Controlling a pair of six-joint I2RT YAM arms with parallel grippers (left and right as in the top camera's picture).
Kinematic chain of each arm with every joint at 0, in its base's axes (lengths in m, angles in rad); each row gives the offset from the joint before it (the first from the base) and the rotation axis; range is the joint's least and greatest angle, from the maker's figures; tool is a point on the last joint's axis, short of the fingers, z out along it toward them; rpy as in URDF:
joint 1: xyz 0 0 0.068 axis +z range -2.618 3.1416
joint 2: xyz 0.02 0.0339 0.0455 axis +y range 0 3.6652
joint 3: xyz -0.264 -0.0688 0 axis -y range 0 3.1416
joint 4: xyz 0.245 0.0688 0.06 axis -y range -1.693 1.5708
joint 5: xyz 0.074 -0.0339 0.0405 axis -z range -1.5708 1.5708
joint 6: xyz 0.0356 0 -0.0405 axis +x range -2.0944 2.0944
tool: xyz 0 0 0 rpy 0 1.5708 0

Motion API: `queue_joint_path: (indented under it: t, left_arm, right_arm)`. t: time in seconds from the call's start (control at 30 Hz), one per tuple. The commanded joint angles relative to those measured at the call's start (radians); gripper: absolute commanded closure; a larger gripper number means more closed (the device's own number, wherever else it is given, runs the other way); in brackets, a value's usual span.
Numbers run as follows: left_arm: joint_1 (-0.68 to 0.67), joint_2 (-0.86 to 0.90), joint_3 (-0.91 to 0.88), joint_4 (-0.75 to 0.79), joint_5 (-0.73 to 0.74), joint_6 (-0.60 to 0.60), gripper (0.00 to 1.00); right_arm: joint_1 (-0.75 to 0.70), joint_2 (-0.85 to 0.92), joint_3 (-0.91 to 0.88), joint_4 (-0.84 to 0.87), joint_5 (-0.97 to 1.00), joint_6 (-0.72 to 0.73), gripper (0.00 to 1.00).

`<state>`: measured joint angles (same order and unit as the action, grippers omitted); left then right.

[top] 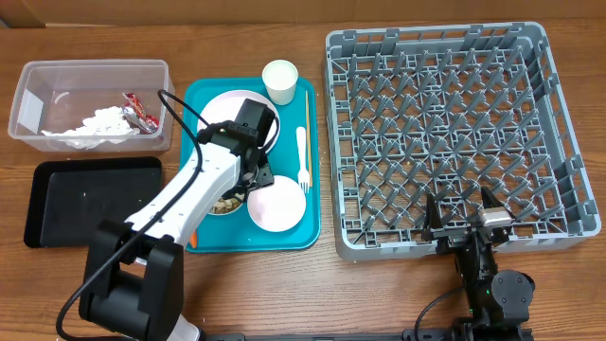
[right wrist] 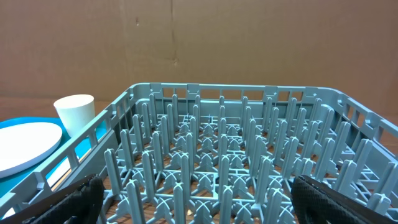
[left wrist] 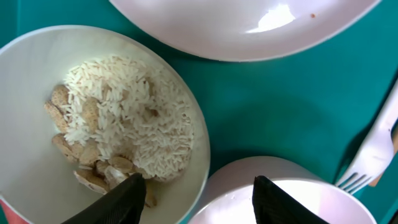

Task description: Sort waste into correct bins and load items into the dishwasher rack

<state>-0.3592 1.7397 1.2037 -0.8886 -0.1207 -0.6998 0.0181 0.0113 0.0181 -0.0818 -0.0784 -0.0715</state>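
A white bowl (left wrist: 37, 124) holds rice and beige food scraps (left wrist: 118, 124). My left gripper (left wrist: 199, 200) hangs open low over it: one finger is inside the bowl by the scraps, the other is over the neighbouring pale-pink bowl (left wrist: 311, 199), and nothing is held. Overhead, the arm hides most of the food bowl (top: 225, 205). A plate (top: 222, 106), cup (top: 280, 80), fork (top: 303, 156) and chopsticks (top: 309, 118) lie on the teal tray (top: 294, 237). My right gripper (top: 464, 223) is open and empty at the near edge of the dishwasher rack (top: 454, 133).
The clear tub (top: 38, 133) at the far left holds a white napkin (top: 95, 123) and a red wrapper (top: 140, 111). The black tray (top: 90, 199) lies in front of it. A small orange carrot (top: 192, 239) shows at the teal tray's near-left edge.
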Motion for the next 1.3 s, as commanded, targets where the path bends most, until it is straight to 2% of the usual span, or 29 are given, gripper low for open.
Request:
queue_joint_path:
  t: [0.0, 0.43, 0.73, 1.0, 1.2, 1.27]
  left_arm:
    - [0.028, 0.001, -0.006, 0.007, -0.013, -0.060, 0.42]
    - [0.034, 0.002, -0.006, 0.047, -0.017, -0.064, 0.49]
    - [0.033, 0.015, -0.006, 0.052, -0.017, -0.064, 0.50]
    - [0.036, 0.098, -0.006, 0.066, -0.017, -0.067, 0.51]
    - [0.040, 0.098, -0.003, 0.075, -0.016, -0.066, 0.57]
    - [0.040, 0.098, -0.002, 0.075, -0.016, -0.066, 0.67]
  right_arm:
    - [-0.005, -0.008, -0.010, 0.005, -0.002, -0.004, 0.00]
    - [-0.005, -0.008, -0.010, 0.005, -0.002, -0.004, 0.00]
    - [-0.005, -0.008, -0.010, 0.005, -0.002, -0.004, 0.00]
    - [-0.005, -0.008, -0.010, 0.005, -0.002, -0.004, 0.00]
    - [-0.005, -0.008, -0.010, 0.005, -0.002, -0.004, 0.00]
    - [-0.005, -0.008, -0.010, 0.005, -0.002, -0.004, 0.00]
